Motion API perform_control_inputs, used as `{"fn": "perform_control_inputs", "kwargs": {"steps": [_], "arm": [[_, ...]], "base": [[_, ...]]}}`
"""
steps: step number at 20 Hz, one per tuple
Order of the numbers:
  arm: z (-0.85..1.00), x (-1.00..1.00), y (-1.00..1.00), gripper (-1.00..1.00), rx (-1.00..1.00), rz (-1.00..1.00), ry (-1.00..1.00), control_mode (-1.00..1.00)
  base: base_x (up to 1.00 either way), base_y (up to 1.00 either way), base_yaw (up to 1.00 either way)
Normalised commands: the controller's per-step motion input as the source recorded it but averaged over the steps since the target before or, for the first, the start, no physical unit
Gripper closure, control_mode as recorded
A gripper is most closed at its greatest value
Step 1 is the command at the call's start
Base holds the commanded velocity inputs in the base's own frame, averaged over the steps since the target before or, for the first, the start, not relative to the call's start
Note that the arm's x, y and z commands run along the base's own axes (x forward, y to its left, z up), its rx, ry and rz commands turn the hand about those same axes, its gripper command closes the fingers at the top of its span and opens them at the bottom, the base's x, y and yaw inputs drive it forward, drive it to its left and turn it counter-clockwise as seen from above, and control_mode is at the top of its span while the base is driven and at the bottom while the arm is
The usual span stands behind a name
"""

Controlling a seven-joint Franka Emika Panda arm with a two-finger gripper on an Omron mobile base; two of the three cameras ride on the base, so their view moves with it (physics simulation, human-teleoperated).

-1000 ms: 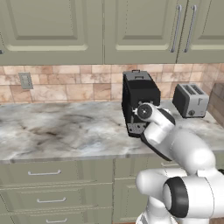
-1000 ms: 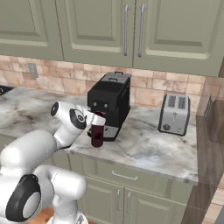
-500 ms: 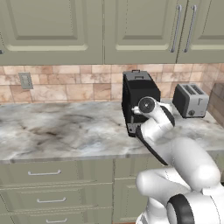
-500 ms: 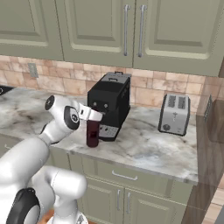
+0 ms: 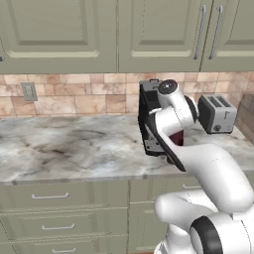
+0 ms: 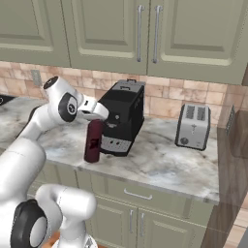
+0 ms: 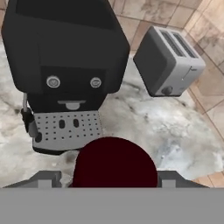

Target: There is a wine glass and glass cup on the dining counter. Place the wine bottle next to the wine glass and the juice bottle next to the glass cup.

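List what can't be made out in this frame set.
- Juice bottle in the left base view: mostly hidden behind the arm.
- Gripper fingertips in the right base view: too small; contact with the bottle unclear.
- Bottle's body in the hand view: its round top covers it.
- Coffee machine in the left base view: partly behind the arm.

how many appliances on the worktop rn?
2: a black coffee machine against the backsplash, directly behind the juice bottle, and a silver toaster further right. The arm may hide others.
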Motion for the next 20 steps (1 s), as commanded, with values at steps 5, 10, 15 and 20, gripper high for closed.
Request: {"fn": "perform_control_inputs", "kwargs": {"steps": [5, 10, 15, 20], "arm": [[0.24, -0.34, 0.23, 1.0, 0.0, 0.0, -0.03, -1.0], [0.12, -0.3, 0.23, 1.0, 0.0, 0.0, -0.14, -1.0], [0.01, -0.21, 0.24, 1.0, -0.03, 0.0, -0.24, -1.0], [0.17, -0.08, 0.18, 1.0, -0.02, 0.0, -0.13, -1.0]], "base": [[0.0, 0.0, 0.0], [0.0, 0.0, 0.0], [0.0, 0.0, 0.0], [0.0, 0.0, 0.0]]}}
